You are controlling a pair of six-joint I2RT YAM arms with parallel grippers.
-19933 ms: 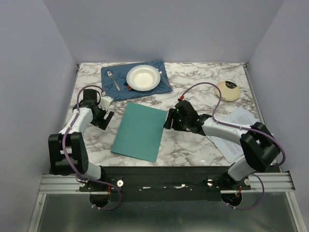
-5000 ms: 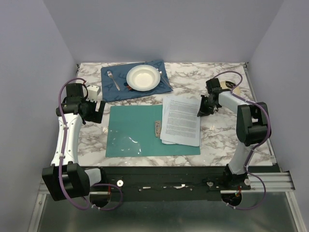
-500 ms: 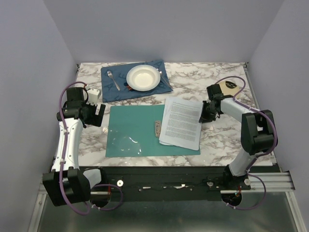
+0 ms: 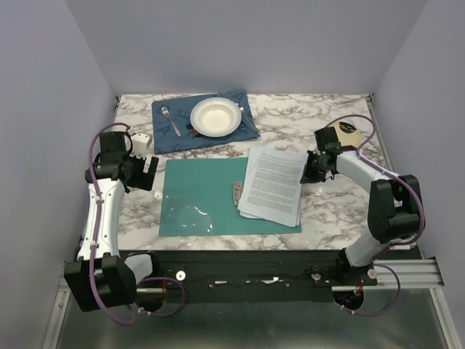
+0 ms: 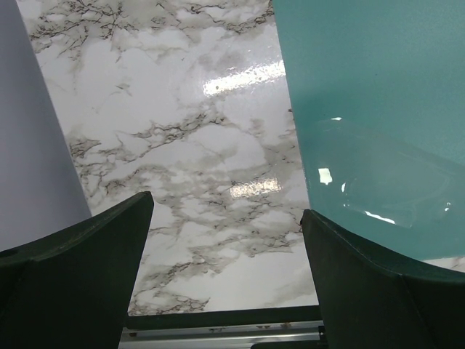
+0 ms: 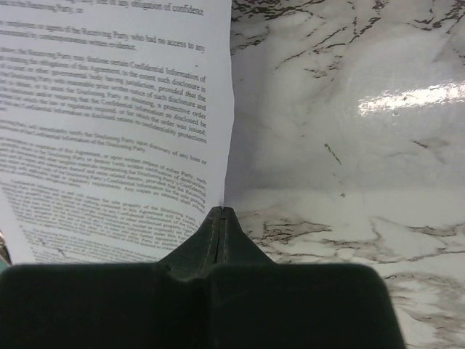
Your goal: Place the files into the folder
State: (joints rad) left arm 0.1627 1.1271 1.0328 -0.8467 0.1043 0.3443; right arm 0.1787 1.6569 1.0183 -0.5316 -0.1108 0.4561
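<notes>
The teal folder [image 4: 200, 196] lies open and flat on the marble table. The files [image 4: 272, 185], white printed sheets, rest fanned over its right half and hang past its right and back edges. My right gripper [image 4: 305, 173] is at the sheets' right edge. In the right wrist view its jaws [image 6: 221, 211] are pressed together, with the raised edge of the files [image 6: 109, 131] running into their tips. My left gripper [image 4: 149, 174] hovers open off the folder's left edge. The left wrist view shows bare marble between its fingers [image 5: 227, 218], with the folder [image 5: 378, 87] to the right.
A blue placemat [image 4: 243, 127] with a white plate [image 4: 215, 116] and a fork [image 4: 171, 120] lies at the back. A tan round disc [image 4: 349, 134] sits behind the right arm. A small white block is part of the left gripper. The folder's metal clip [image 4: 236, 193] shows beside the sheets.
My right gripper has shut at the right edge of the files, and the sheets have moved left from the right side of the table onto the folder. The left arm has moved up.
</notes>
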